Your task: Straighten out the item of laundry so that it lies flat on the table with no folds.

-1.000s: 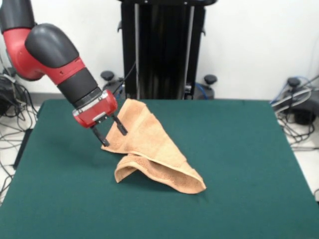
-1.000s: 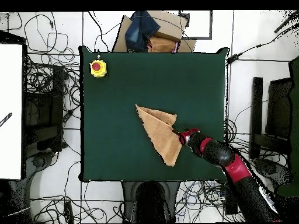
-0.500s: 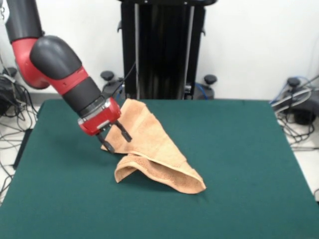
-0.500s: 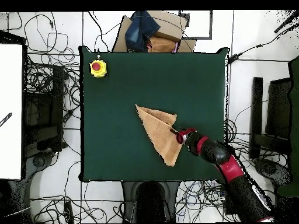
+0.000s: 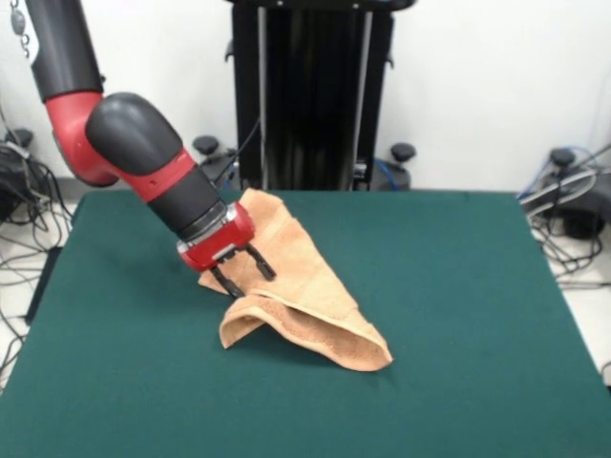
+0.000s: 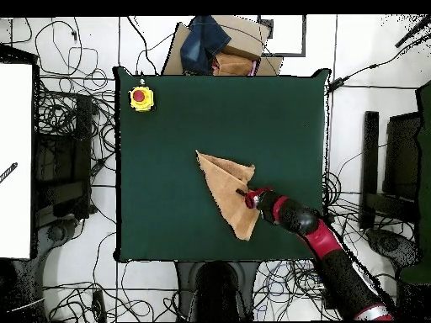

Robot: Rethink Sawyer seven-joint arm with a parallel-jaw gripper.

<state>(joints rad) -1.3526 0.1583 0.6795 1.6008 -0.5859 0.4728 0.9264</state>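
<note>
From where I stand the red and black arm (image 5: 134,153) slants down from the upper left, and its gripper (image 5: 244,272) sits low over the left edge of the towel (image 5: 305,296). The two dark fingers (image 5: 261,263) are parted with a clear gap between them; they straddle cloth at the towel's edge, but I cannot tell whether their tips press on it or only hang just above. Nothing is clamped.

The towel spreads away to the right of the gripper and both above and below it. It is far from flat: a peaked corner (image 5: 256,198) rises just beyond the gripper toward the far side of the table (image 5: 477,315), and a thick fold curls over below the fingers, forming a rounded lobe (image 5: 239,329) to the gripper's lower left and a long doubled edge running down to a blunt tip (image 5: 377,355) at its lower right.

From above, the gripper (image 6: 242,194) lies over the right part of the towel (image 6: 226,187), which shows as a long triangle, its point (image 6: 246,235) up and to the left and its wide end by the gripper. Well away, up at the table's (image 6: 168,219) left corner, sits a yellow box with a red button (image 6: 140,97).
</note>
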